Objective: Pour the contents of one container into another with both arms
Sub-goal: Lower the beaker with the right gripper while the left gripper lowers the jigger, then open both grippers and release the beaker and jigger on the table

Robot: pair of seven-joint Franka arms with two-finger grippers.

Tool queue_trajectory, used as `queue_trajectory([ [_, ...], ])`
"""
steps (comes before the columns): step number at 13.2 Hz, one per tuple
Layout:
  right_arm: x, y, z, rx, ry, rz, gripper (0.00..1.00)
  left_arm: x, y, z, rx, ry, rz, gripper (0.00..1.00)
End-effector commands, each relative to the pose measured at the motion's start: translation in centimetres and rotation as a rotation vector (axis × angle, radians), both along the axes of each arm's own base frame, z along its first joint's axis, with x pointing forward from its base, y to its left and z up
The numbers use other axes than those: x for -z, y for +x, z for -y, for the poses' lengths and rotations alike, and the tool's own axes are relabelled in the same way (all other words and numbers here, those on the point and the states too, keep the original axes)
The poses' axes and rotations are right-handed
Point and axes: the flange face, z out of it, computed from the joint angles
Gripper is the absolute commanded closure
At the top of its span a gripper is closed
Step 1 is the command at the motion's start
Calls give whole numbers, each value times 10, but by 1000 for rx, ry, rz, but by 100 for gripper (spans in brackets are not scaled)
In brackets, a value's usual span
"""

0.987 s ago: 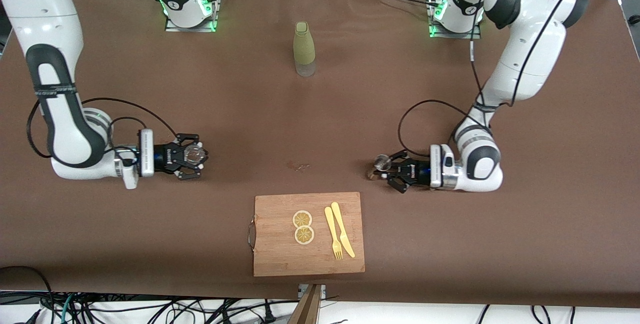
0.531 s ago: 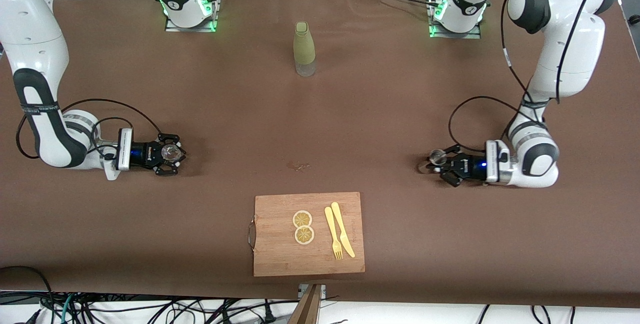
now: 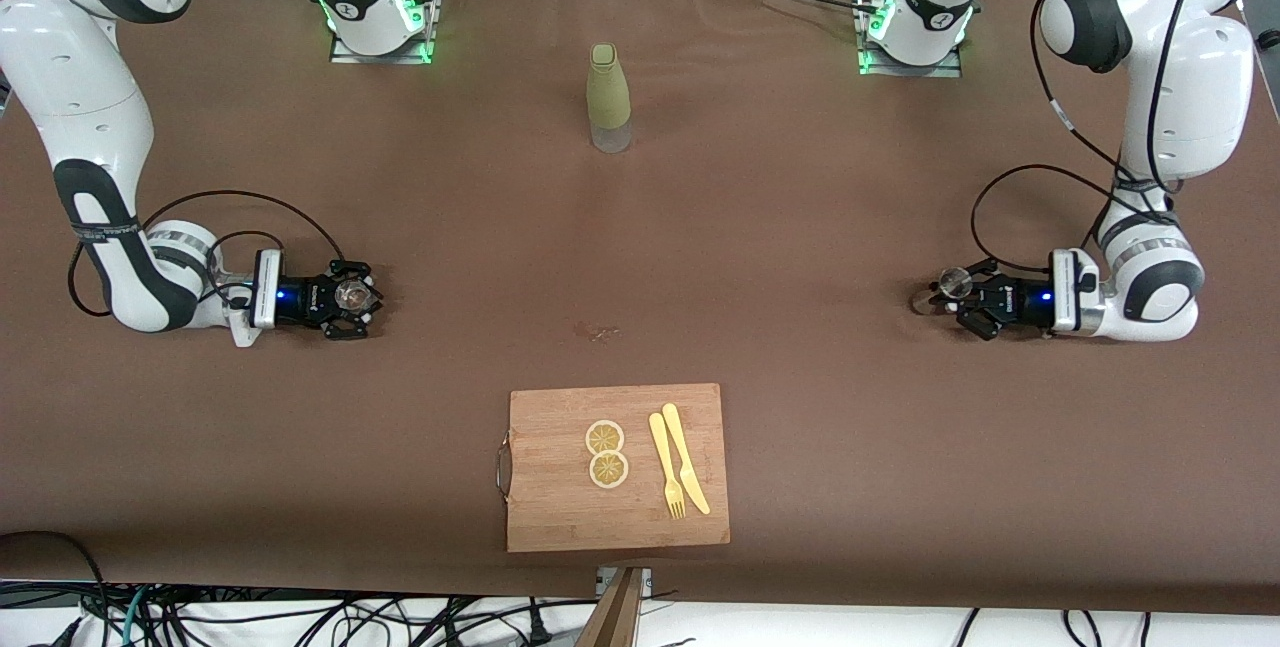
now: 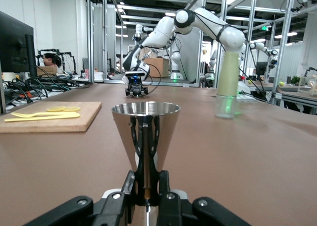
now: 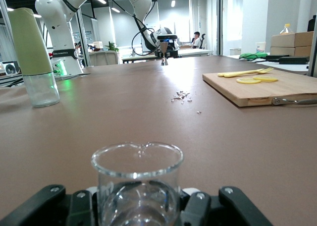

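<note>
My left gripper (image 3: 951, 291) is shut on a small steel cone-shaped jigger (image 3: 954, 279), held upright low over the brown table (image 3: 760, 227) toward the left arm's end. In the left wrist view the jigger (image 4: 145, 132) stands between the closed fingers (image 4: 130, 189). My right gripper (image 3: 353, 297) is shut on a clear glass beaker (image 3: 349, 294), low over the table toward the right arm's end. The beaker (image 5: 136, 179) looks empty and fills the space between the right gripper's fingers (image 5: 197, 208).
A green-sleeved bottle (image 3: 608, 97) stands mid-table near the arms' bases. A wooden cutting board (image 3: 560, 517) with two lemon slices (image 3: 606, 453), a yellow fork and a knife (image 3: 684, 470) lies near the front edge. Small crumbs (image 3: 598, 332) lie on the table between the grippers.
Both arms have drawn apart, each carrying its container out toward its own end of the table. The bottle and the board have not moved.
</note>
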Motion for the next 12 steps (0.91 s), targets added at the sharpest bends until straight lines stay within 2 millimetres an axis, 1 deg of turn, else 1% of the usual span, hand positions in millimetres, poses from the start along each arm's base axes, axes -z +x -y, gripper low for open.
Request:
queue_trajectory([
  [1, 1, -5, 10, 23, 24, 18, 0, -7, -17, -12, 34, 4, 31, 100],
  [2, 1, -5, 11, 25, 24, 18, 0, -3, -20, -14, 41, 3, 23, 100],
  [5, 0, -7, 24, 31, 5, 18, 0, 9, -28, -16, 38, -8, 37, 100],
  [8, -7, -11, 51, 49, -30, 6, 0, 17, -32, -19, 33, -2, 30, 100],
  [9, -11, -13, 61, 46, -49, 4, 0, 19, -32, -19, 33, -1, 27, 91],
  [10, -21, -12, 72, 45, -74, 6, 0, 19, -31, -20, 31, 3, 27, 89],
  [11, -33, -11, 86, 52, -100, -16, 0, 19, -30, -20, 30, 4, 31, 39],
  [12, -49, -8, 95, 47, -130, -51, 0, 19, -28, -22, 27, 17, 37, 0],
])
